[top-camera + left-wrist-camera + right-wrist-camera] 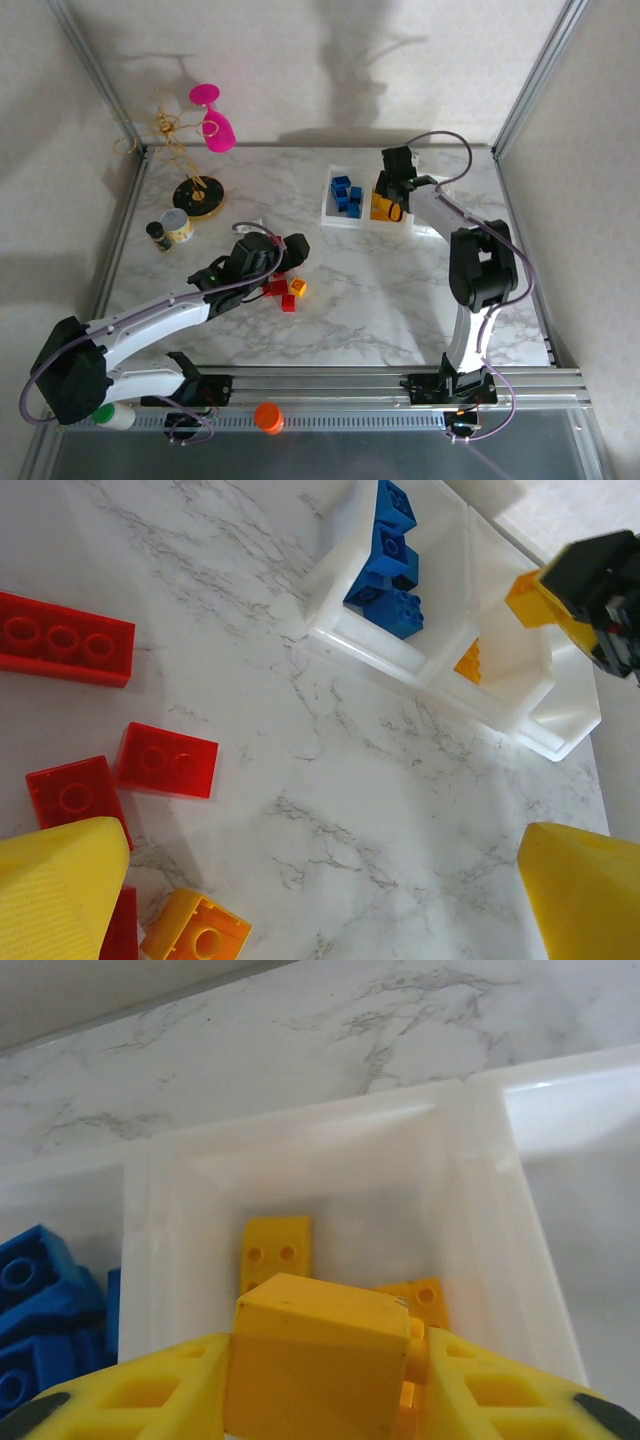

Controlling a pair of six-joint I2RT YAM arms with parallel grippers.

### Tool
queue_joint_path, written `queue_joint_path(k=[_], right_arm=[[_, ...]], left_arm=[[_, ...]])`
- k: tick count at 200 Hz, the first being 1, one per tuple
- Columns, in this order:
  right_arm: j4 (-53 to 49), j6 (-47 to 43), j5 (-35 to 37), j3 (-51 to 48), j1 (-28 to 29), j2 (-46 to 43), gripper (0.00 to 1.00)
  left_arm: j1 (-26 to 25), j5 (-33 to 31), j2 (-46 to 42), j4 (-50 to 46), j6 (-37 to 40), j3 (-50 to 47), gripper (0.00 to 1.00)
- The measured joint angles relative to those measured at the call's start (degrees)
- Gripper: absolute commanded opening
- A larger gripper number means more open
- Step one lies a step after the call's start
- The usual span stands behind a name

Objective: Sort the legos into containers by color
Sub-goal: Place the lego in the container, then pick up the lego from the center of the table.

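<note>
Your right tool (318,1390) is clamped on a smooth yellow brick (310,1340) over the middle tray (470,1170), where other yellow bricks (275,1250) lie. Your left tool (320,900) stands wide apart and empty above the red bricks (65,640) on the white marbled surface (350,810). Blue bricks (390,570) lie in the neighbouring translucent tray (330,575)

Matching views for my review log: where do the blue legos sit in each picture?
Top external: blue legos, just above centre.
Left wrist: blue legos, top edge, right of centre.
Right wrist: blue legos, bottom-left corner.
Shared landmark: the tray of yellow legos beside them.
</note>
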Motion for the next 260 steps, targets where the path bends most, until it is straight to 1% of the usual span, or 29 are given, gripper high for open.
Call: queue_joint_path(k=[22, 32, 43, 73, 100, 122, 142, 179, 225, 260], right_arm=[[0.0, -1.3, 0.0, 2.5, -0.3, 3.1, 0.53], [-0.1, -1.7, 0.1, 3.0, -0.5, 3.7, 0.58], [0.0, -1.9, 0.1, 3.1, -0.8, 3.7, 0.61], [0.1, -2.9, -0.3, 3.2, -1.0, 3.3, 0.65], [0.0, -3.1, -1.2, 2.6, -0.8, 0.4, 0.67], [0.1, -3.0, -2.0, -0.5, 0.6, -5.0, 0.69], [0.2, -2.9, -2.8, -4.3, 3.8, -10.4, 0.71], [0.4, -0.3, -4.8, -12.7, 13.2, -16.6, 0.74], [0.0, 4.9, -6.8, -21.0, 25.5, -17.6, 0.8], [0.1, 8.2, -8.2, -23.0, 32.9, -17.6, 0.83]], left_arm=[[0.0, 0.2, 1.0, 0.2, 0.4, 0.4, 1.0], [0.0, 0.4, 1.3, 0.2, 0.8, 0.7, 1.0], [0.0, 0.4, 1.4, 0.3, 1.0, 0.9, 1.0], [0.0, 0.4, 1.4, 0.3, 1.2, 1.0, 1.0], [0.3, 0.4, 1.0, 0.2, 1.5, 1.1, 1.0], [0.4, 0.4, -0.4, -0.1, 1.7, 1.1, 1.0], [0.7, 0.2, -2.9, -0.6, 1.7, 1.1, 1.0], [0.9, -1.2, -9.0, -2.5, 1.5, 0.0, 1.0], [1.2, -4.1, -17.3, -8.3, 0.3, -4.8, 1.0], [1.5, -6.0, -23.5, -13.4, -1.0, -7.4, 1.0]])
